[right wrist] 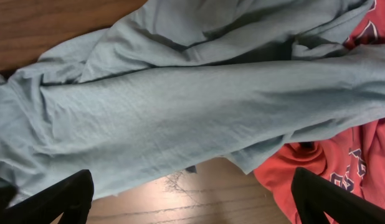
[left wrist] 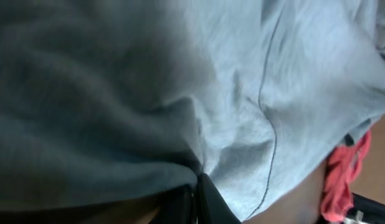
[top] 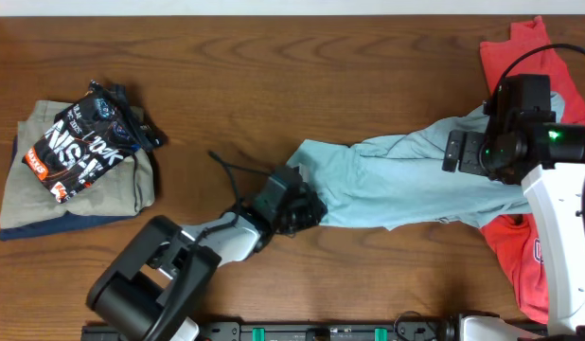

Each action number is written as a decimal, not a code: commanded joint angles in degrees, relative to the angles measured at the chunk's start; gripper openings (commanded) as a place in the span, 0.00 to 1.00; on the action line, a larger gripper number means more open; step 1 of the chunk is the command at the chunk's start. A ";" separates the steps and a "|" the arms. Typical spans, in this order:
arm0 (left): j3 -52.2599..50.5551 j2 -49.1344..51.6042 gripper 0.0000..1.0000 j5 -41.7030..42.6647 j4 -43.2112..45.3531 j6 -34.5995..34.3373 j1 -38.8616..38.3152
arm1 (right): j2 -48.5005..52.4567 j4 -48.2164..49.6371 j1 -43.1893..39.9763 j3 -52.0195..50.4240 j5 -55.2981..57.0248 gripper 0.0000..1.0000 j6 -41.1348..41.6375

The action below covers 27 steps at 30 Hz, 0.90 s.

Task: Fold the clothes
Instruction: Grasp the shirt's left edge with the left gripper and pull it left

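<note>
The pale blue-grey T-shirt [top: 406,175] lies stretched out and bunched across the right half of the table, from the middle to the right edge. My left gripper [top: 297,210] is shut on its left end; in the left wrist view the cloth [left wrist: 242,93] fills the frame above the closed fingers [left wrist: 195,199]. My right gripper [top: 472,152] hovers open above the shirt's right part. In the right wrist view the shirt [right wrist: 180,106] spreads wide, with my open fingers [right wrist: 192,202] apart at the bottom corners and empty.
A red T-shirt [top: 524,251] lies under the blue shirt's right end, also visible in the right wrist view [right wrist: 329,162]. A stack of folded clothes with a black printed shirt [top: 84,142] on top sits at the left. A black cable [top: 231,170] lies near the left arm.
</note>
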 commanded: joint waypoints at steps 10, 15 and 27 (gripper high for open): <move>8.48 -19.41 0.06 -5.62 -13.33 19.80 26.27 | -0.90 -0.07 -3.65 0.96 0.35 0.99 0.79; 15.06 -19.56 0.06 -5.84 -15.08 19.98 37.90 | -0.90 -0.09 -3.74 0.96 0.37 0.99 0.76; 15.06 -17.64 0.98 -0.17 -35.58 20.00 35.30 | -0.90 -0.09 -3.72 0.96 0.35 0.99 0.76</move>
